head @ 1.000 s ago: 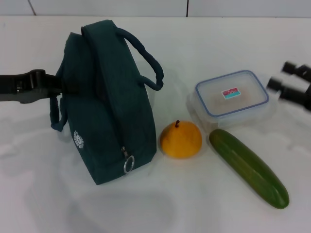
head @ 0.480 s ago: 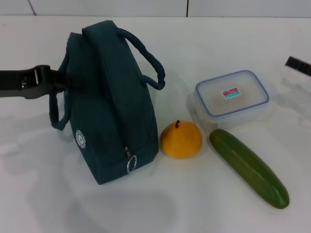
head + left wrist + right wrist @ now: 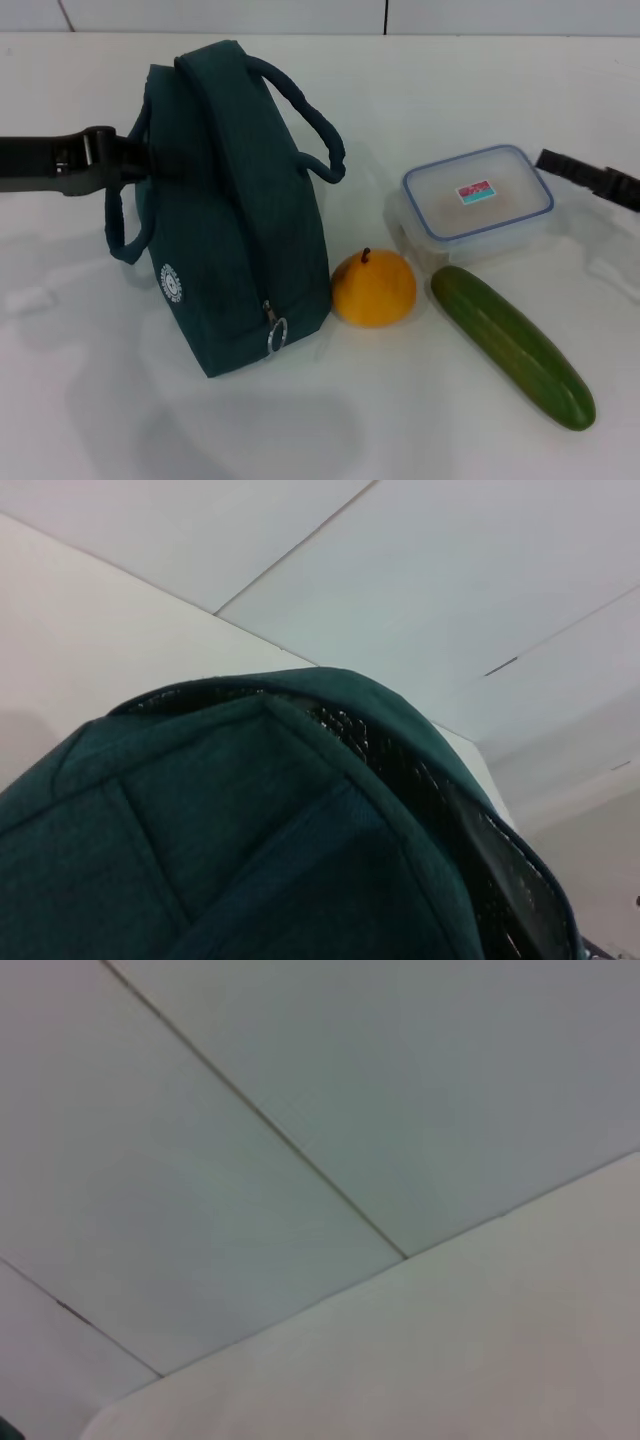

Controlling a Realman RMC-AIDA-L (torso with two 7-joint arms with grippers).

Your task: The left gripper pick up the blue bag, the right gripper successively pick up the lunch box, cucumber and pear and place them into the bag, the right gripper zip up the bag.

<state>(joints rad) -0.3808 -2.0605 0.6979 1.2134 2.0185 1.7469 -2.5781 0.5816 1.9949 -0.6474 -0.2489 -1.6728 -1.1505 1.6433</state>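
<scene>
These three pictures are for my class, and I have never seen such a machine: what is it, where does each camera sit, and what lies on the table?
It is a robot with two arms. The wide picture comes from a camera on its head, looking down at a white table. The other two come from cameras on its wrists.

On the table stand a blue bag, an orange-yellow pear, a cucumber and a clear lunch box.

The left gripper reaches the bag's left side by a handle; whether it grips is hidden. Its wrist camera sees bag fabric and the wall behind it. The right gripper is beside the lunch box, holding nothing visible; its camera shows only wall and table.
</scene>
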